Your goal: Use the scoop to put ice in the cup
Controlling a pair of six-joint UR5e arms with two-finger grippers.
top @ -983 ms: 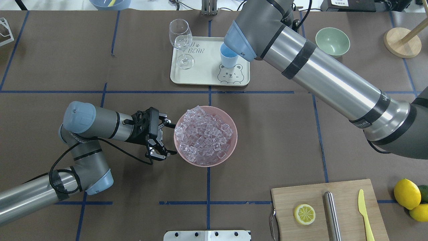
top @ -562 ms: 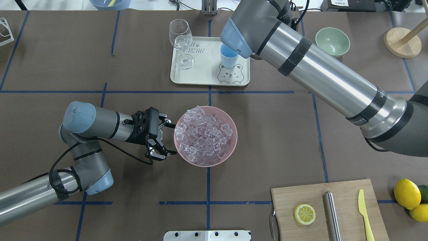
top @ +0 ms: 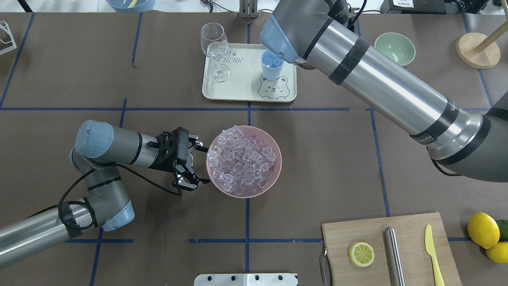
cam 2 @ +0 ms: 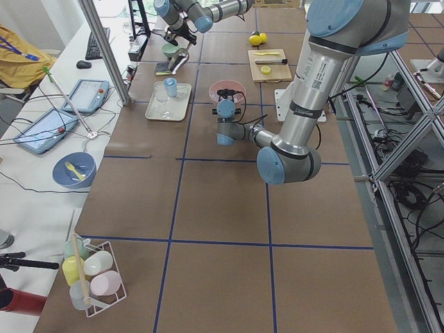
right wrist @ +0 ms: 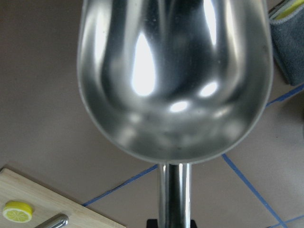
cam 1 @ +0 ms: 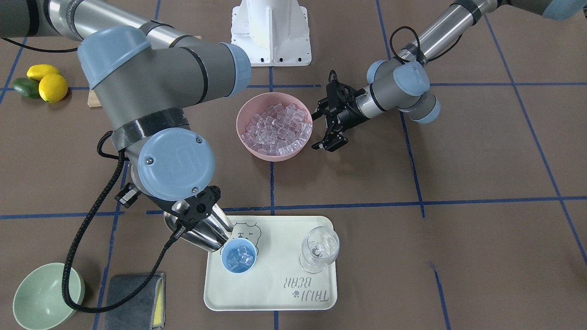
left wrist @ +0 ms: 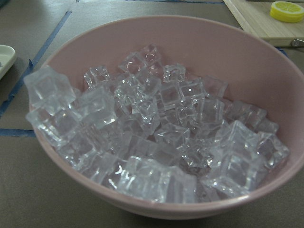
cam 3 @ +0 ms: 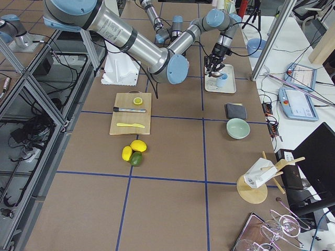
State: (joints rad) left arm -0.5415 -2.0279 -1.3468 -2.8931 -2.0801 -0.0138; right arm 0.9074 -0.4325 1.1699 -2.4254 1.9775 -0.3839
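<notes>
Ice (cam 1: pixel 240 257) lay in the cup (top: pixel 271 71) on the tray (top: pixel 238 93). The scoop (cam 1: pixel 209 233), tipped at the cup's rim, showed an empty trough, so this pour looked done; more loads from the pink bowl (top: pixel 278 169) may remain. The right pincer (cam 1: pixel 191 218) clenched the scoop's handle. The left pincer (top: pixel 201 167) gaped wide just beside that bowl, holding nothing.
</notes>
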